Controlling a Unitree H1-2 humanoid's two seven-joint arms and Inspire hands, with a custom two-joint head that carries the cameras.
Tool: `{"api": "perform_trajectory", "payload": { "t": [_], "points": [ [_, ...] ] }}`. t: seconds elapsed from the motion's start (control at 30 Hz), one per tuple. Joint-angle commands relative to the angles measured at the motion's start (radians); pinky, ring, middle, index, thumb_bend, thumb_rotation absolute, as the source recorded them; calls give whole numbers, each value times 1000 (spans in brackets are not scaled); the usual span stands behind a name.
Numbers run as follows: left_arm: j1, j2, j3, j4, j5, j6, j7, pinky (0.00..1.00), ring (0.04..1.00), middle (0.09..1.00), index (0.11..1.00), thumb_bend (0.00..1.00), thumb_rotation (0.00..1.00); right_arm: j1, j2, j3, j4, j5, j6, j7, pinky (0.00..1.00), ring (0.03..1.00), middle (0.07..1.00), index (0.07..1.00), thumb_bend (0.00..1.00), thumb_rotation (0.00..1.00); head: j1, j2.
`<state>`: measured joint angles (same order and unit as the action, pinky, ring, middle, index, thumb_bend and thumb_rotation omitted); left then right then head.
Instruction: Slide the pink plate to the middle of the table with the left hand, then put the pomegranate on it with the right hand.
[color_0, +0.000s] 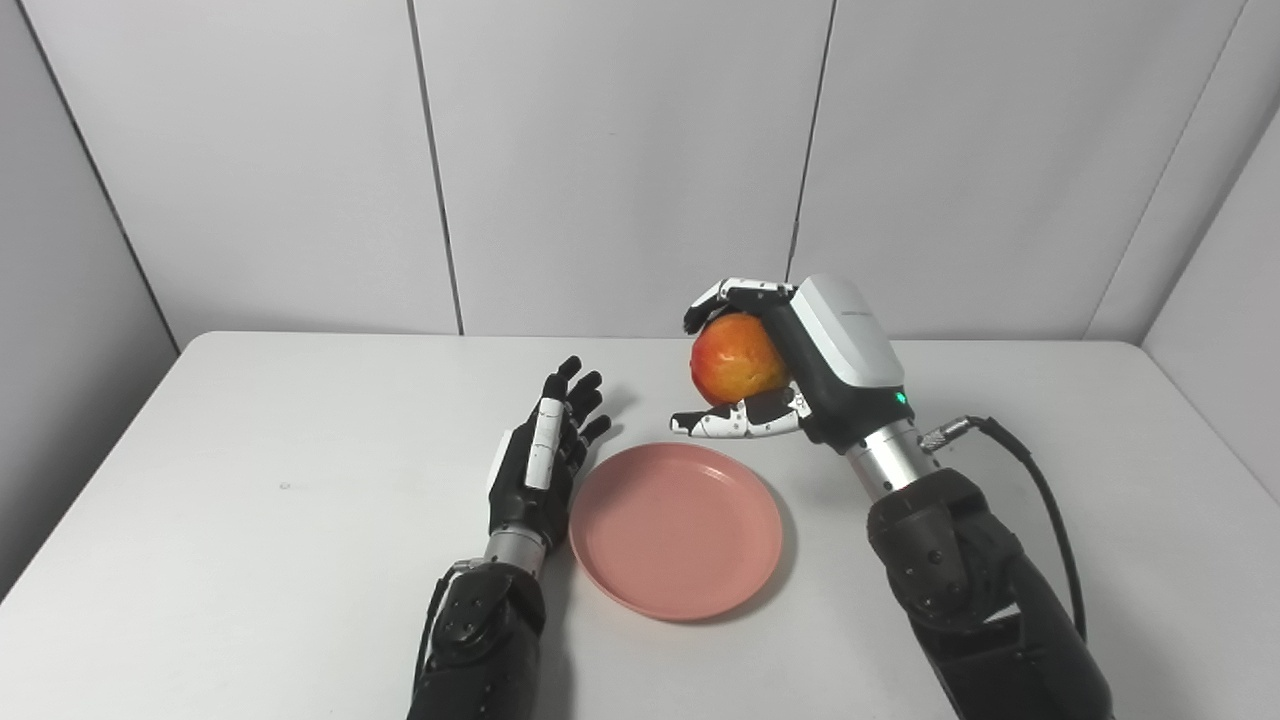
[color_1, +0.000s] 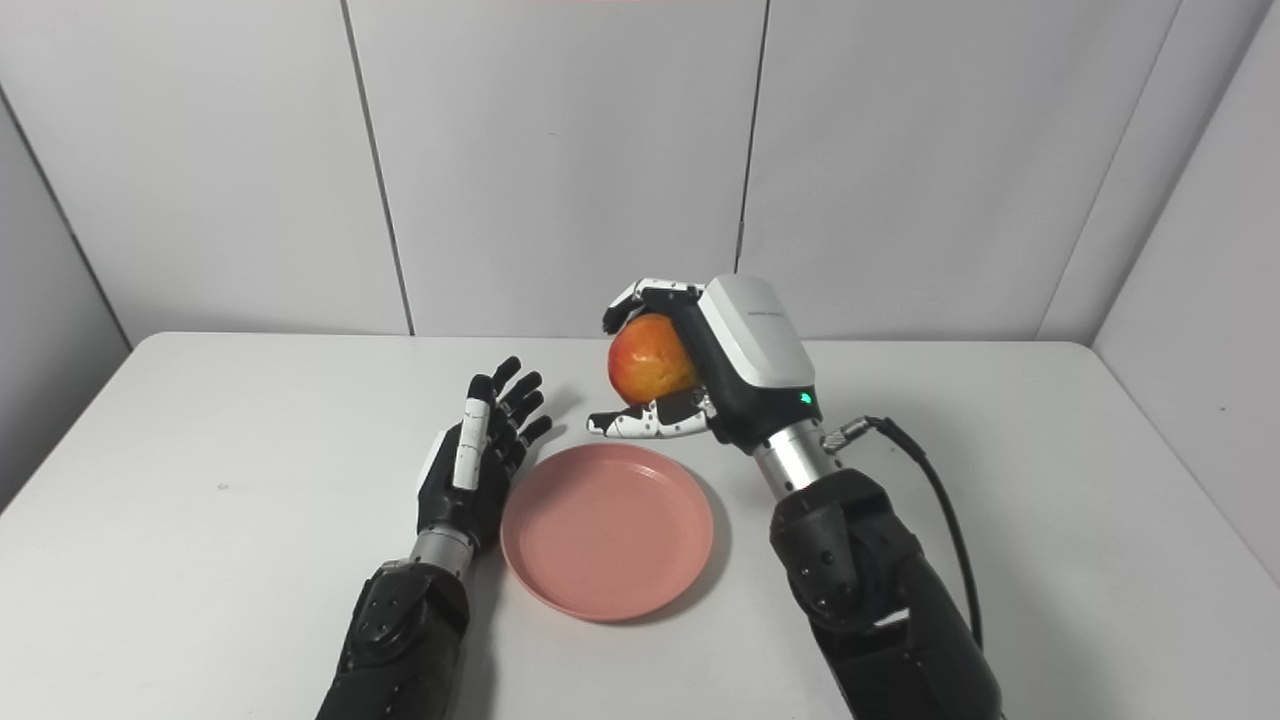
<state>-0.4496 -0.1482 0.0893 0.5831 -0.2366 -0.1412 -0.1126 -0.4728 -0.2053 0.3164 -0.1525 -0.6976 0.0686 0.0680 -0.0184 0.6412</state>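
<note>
Pomegranate, round red-orange (color_0: 735, 358), is sitting gripped in right hand (color_0: 790, 365), raised just beyond flat pink plastic plate (color_0: 676, 528) mid-table. Left hand (color_0: 540, 460) is resting open beside rim. Lower gently w/ centre aim.

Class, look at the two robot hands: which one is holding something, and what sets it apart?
The right robot hand: its fingers are closed round the round red-orange pomegranate, lifted above the table. The left robot hand is open and empty beside the round pink plate.
</note>
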Motion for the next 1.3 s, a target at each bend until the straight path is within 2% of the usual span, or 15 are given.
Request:
{"api": "perform_trajectory", "payload": {
  "t": [0.0,0.23,0.3,0.47,0.57,0.67,1.03,1.13,1.27],
  "points": [
    [66,-14,0,42,1,13,10,896,940,900,903,980,824,-27,10,3,-9,-11,-45,-17,238,315,431,533,523,8,2,0],
    [65,-13,-5,39,6,29,20,929,946,901,907,979,833,-16,21,32,25,-26,-67,-10,228,302,421,534,522,5,4,3],
    [64,-12,-6,42,5,29,18,930,948,902,907,978,837,-14,19,40,35,-30,-76,-9,226,302,464,498,528,4,4,3],
    [66,-11,-8,36,5,36,17,910,947,903,910,978,840,-8,20,54,52,-40,-66,2,226,303,475,489,530,5,-2,8],
    [64,-9,-8,35,4,43,16,935,949,901,912,977,844,-10,23,58,62,-47,-56,14,237,317,477,489,529,6,-8,13],
    [59,-6,-7,41,1,47,14,952,953,905,916,979,845,-20,24,65,87,-57,-51,25,250,330,436,527,522,8,-19,13],
    [32,-5,3,65,-13,49,4,906,951,912,927,979,834,-71,41,55,207,-43,-18,92,258,330,419,528,523,7,-19,30],
    [30,-7,3,47,-16,67,6,924,949,903,921,975,830,-87,25,69,220,-53,-4,144,256,325,417,527,523,5,-44,52],
    [27,-10,4,43,-17,75,9,977,957,899,921,994,827,-93,12,76,216,-63,-1,177,244,312,412,523,524,3,-46,58]
  ]
}}
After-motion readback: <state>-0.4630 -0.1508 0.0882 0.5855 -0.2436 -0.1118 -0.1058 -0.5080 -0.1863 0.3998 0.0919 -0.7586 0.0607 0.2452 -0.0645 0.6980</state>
